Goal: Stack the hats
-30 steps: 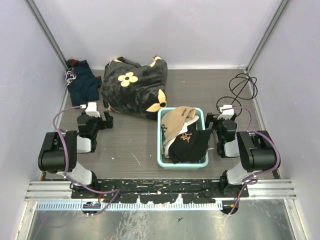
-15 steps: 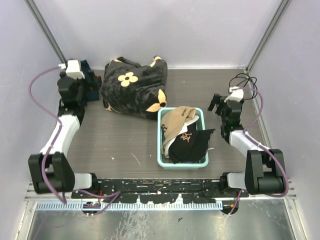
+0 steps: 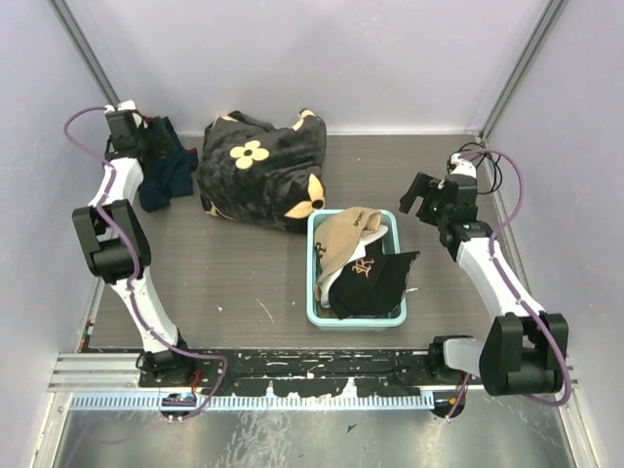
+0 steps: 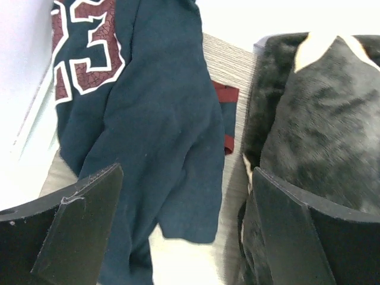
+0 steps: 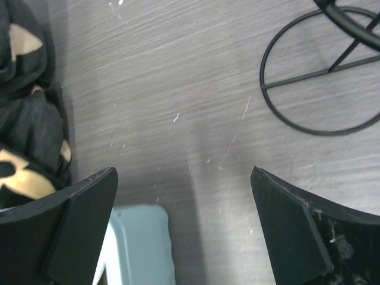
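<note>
A tan cap (image 3: pixel 341 240) and a black cap (image 3: pixel 370 281) with a tan logo lie piled in a light blue bin (image 3: pixel 357 324) at centre right. A bit of white fabric (image 3: pixel 383 232) shows at the bin's back; no purple cap is in view. My left gripper (image 3: pixel 148 144) is open at the back left corner, over the dark navy clothing (image 4: pixel 148 107), with nothing between its jaws (image 4: pixel 185 172). My right gripper (image 3: pixel 420 198) is open and empty, above the table just right of the bin's back corner (image 5: pixel 139 237), jaws wide apart (image 5: pixel 184 172).
The big black fabric with tan flower shapes (image 3: pixel 263 175) lies at the back centre, beside the navy clothing (image 3: pixel 166 174), and shows in the left wrist view (image 4: pixel 320 119) and the right wrist view (image 5: pixel 27 119). A black wire stand (image 3: pixel 478 168) sits at the back right (image 5: pixel 320 89). Walls close in on three sides.
Both arms unfolded from their low rest poses. The left arm reached out to the back left corner over the navy clothing. The right arm stretched toward the back right.
</note>
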`<action>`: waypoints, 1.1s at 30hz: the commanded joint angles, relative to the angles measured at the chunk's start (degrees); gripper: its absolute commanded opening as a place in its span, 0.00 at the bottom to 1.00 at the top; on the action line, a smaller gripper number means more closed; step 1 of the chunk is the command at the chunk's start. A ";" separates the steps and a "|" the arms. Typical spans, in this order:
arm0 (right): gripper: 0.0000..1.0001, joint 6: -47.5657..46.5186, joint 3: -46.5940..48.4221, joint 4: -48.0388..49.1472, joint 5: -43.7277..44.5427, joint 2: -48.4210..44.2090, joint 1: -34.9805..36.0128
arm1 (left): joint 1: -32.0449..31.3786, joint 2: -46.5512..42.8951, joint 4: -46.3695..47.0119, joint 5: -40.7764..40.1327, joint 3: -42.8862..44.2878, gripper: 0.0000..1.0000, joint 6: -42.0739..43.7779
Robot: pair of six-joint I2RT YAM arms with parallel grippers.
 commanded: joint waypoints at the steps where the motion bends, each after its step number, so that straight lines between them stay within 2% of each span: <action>1: 1.00 2.15 4.15 -9.06 -3.49 -7.50 0.50 | 0.26 8.43 1.15 1.36 6.47 0.98 -4.10; 5: 1.00 2.25 8.27 -17.48 -3.96 -11.47 0.76 | 0.36 18.46 0.68 2.64 15.63 0.98 -6.61; 10: 1.00 2.74 13.04 -24.02 -2.66 -14.53 0.79 | 0.36 23.89 6.40 3.33 18.18 0.98 -8.97; 14: 1.00 4.04 14.64 -27.25 -3.33 -15.81 0.86 | 1.12 30.99 -1.97 2.82 26.93 0.98 -10.46; 17: 1.00 5.32 14.48 -28.39 -2.79 -17.63 0.85 | 2.34 33.67 -7.54 4.88 29.07 0.98 -12.71; 20: 1.00 5.92 15.03 -29.36 -2.14 -18.98 0.88 | 3.76 31.32 -10.85 5.39 24.00 0.98 -13.94; 23: 1.00 6.14 16.35 -29.08 -1.71 -18.94 0.85 | 5.88 25.51 -8.21 11.00 13.63 0.98 -18.39; 26: 1.00 6.50 17.19 -26.71 -1.93 -17.82 0.88 | 6.42 22.83 -19.74 12.33 14.02 0.98 -17.65; 29: 1.00 7.19 17.29 -22.69 -3.31 -16.01 0.87 | 6.13 22.12 -29.49 16.93 14.20 0.98 -15.87; 31: 1.00 7.81 17.17 -20.28 -4.26 -14.77 0.88 | 5.78 18.40 -30.92 17.23 8.57 0.98 -15.16; 33: 1.00 8.42 17.05 -18.16 -5.62 -13.54 0.88 | 5.81 12.29 -27.64 16.44 -1.12 0.98 -15.54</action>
